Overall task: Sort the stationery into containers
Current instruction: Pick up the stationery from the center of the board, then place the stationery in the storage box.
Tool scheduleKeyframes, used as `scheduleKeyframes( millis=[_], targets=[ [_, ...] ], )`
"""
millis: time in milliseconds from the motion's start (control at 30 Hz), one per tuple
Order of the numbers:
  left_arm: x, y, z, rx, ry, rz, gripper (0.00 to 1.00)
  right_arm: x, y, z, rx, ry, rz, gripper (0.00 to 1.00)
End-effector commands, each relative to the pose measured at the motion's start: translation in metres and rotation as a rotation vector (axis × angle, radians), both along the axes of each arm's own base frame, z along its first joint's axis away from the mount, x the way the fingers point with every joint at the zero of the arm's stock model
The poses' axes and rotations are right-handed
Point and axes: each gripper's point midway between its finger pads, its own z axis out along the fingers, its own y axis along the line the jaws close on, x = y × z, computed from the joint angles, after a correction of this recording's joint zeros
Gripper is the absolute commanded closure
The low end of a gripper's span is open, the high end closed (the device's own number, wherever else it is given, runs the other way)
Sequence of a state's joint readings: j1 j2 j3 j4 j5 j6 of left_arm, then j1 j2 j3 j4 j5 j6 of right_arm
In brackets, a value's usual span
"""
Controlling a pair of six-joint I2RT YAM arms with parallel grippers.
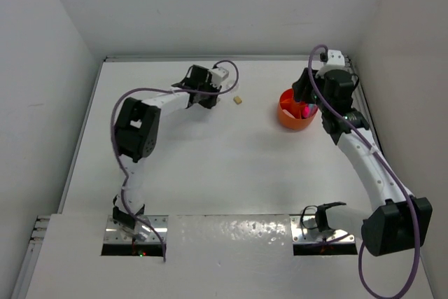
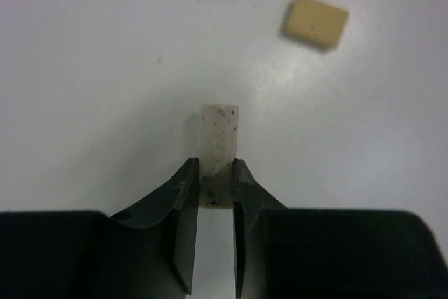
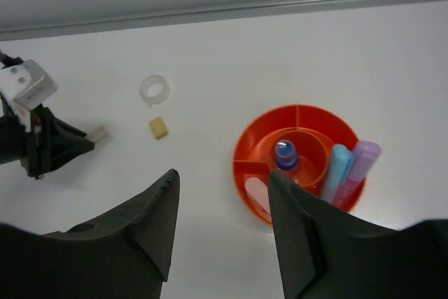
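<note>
White walls close in a white surface. The orange tub sits at its far right, under the right hand, whose fingers are spread with nothing between them. At far centre-left, the left hand is clenched on a whitish speckled block lying on the surface.

The right wrist view shows the tub's contents: a blue bottle in the middle cup, and pastel blue, lilac and pink pieces in the outer compartments. It also shows the clear ring near the tan block.
</note>
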State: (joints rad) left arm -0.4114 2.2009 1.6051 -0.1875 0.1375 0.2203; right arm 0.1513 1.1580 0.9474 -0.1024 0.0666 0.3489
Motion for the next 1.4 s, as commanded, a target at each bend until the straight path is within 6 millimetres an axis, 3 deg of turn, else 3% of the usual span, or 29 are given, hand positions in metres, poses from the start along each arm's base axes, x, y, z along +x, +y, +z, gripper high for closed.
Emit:
scheduleKeyframes(
  millis=[0, 100, 133, 167, 200, 233, 267, 300, 367, 433, 667, 1067, 1100, 1233, 1267, 1367],
  targets=[
    [-0.024, 0.0, 0.132, -0.037, -0.346, -0.328, 1.0, 0.014, 0.04, 0.036, 0.049, -0.069, 0.187, 0.47],
    [-0.065, -0.014, 0.152, -0.109, -0.508, -0.525, 1.0, 0.02, 0.069, 0.039, 0.066, -0.069, 0.267, 0.47],
    [-0.084, -0.022, 0.172, -0.155, -0.594, -0.6, 1.0, 0.023, 0.089, 0.039, 0.07, -0.068, 0.322, 0.45],
    [-0.089, -0.027, 0.19, -0.173, -0.645, -0.623, 1.0, 0.02, 0.1, 0.047, 0.075, -0.083, 0.363, 0.44],
    [-0.099, -0.031, 0.187, -0.19, -0.64, -0.643, 1.0, 0.023, 0.112, 0.041, 0.081, -0.065, 0.403, 0.43],
    [-0.108, -0.038, 0.196, -0.222, -0.645, -0.652, 1.0, 0.02, 0.129, 0.042, 0.093, -0.061, 0.459, 0.43],
    [-0.112, -0.043, 0.2, -0.25, -0.647, -0.663, 1.0, 0.018, 0.142, 0.052, 0.107, -0.076, 0.513, 0.43],
    [-0.115, -0.046, 0.202, -0.286, -0.626, -0.657, 1.0, 0.019, 0.151, 0.046, 0.105, -0.057, 0.546, 0.43],
    [-0.117, -0.052, 0.208, -0.32, -0.633, -0.657, 1.0, 0.01, 0.174, 0.053, 0.112, -0.06, 0.644, 0.43],
    [-0.117, -0.055, 0.212, -0.345, -0.636, -0.643, 1.0, 0.006, 0.185, 0.049, 0.118, -0.048, 0.683, 0.43],
    [-0.12, -0.064, 0.236, -0.387, -0.706, -0.659, 1.0, 0.004, 0.198, 0.035, 0.161, -0.023, 0.704, 0.47],
    [-0.132, -0.07, 0.245, -0.438, -0.716, -0.673, 1.0, 0.015, 0.212, 0.031, 0.193, -0.023, 0.712, 0.51],
    [-0.133, -0.069, 0.246, -0.44, -0.716, -0.672, 1.0, 0.015, 0.212, 0.03, 0.197, -0.021, 0.711, 0.55],
    [-0.133, -0.069, 0.245, -0.451, -0.706, -0.661, 1.0, 0.014, 0.215, 0.031, 0.204, -0.029, 0.718, 0.85],
    [-0.133, -0.069, 0.245, -0.457, -0.702, -0.659, 1.0, 0.015, 0.217, 0.033, 0.206, -0.038, 0.72, 0.97],
    [-0.131, -0.068, 0.249, -0.464, -0.714, -0.643, 1.0, 0.012, 0.217, 0.031, 0.198, -0.032, 0.724, 1.0]
  ],
)
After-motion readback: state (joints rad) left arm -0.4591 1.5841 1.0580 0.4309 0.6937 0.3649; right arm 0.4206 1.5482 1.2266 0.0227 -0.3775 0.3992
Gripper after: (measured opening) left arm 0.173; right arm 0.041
